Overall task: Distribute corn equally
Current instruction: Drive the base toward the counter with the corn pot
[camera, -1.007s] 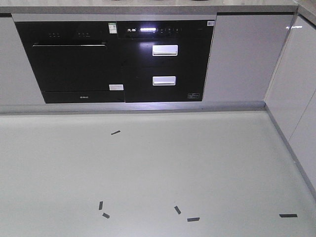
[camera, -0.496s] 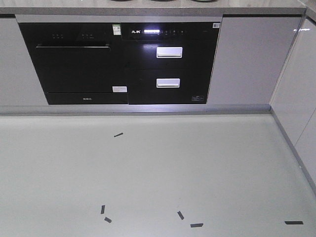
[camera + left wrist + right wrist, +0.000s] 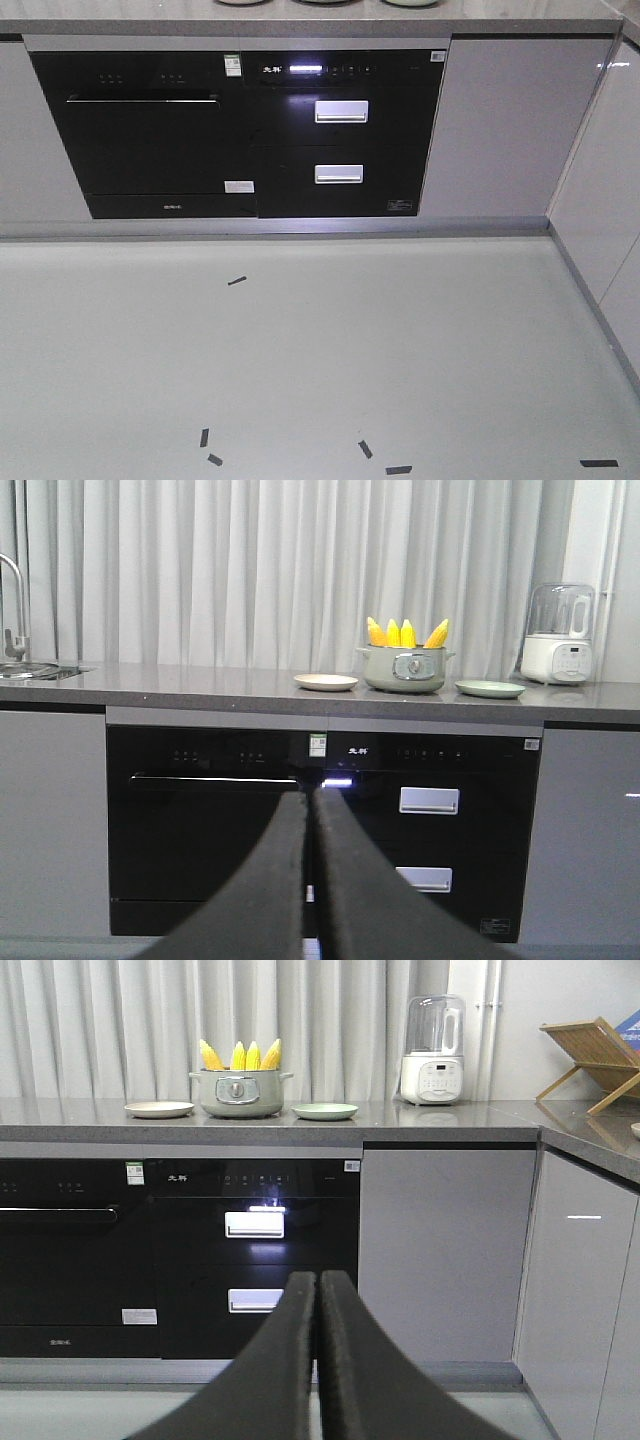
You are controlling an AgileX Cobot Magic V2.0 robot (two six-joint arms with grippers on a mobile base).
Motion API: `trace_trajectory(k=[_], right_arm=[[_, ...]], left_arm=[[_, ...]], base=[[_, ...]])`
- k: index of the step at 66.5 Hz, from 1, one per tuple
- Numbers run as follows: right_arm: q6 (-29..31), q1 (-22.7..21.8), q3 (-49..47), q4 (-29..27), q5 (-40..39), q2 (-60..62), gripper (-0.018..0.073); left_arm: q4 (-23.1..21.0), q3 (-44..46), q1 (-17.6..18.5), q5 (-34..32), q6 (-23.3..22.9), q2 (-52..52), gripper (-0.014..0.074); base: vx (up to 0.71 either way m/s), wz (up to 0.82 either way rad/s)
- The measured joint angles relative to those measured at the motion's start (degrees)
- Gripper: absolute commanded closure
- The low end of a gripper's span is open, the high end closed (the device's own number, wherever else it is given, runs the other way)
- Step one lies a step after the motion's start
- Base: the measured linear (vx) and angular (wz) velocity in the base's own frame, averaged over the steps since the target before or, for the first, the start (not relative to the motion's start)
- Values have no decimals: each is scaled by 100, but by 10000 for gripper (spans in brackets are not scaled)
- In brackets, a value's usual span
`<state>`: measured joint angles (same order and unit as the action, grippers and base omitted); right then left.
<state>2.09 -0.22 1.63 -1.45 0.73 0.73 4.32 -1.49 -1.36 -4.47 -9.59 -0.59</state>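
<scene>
Four bright yellow husked corn cobs are seen standing upright, tips up, in a squat grey-green round pot with a dial on its front. The pot is set on the dark grey stone worktop at the far side of the room. It is flanked by two shallow round dishes: a cream plate just to its left and a pale green plate just to its right, neither touching it. A white blender with a clear jug is placed farther right. The black left claw is closed tight, fingers pressed together with nothing between them, and the black right claw is closed likewise. Both are held well apart from the worktop, facing the black built-in appliances below it.
</scene>
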Motion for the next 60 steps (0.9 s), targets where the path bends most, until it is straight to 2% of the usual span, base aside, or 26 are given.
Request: trace_trajectory(k=[60], right_arm=[[0, 0, 0, 0, 0, 0, 562]], left_arm=[[0, 0, 0, 0, 0, 0, 603]], base=[[8, -2]])
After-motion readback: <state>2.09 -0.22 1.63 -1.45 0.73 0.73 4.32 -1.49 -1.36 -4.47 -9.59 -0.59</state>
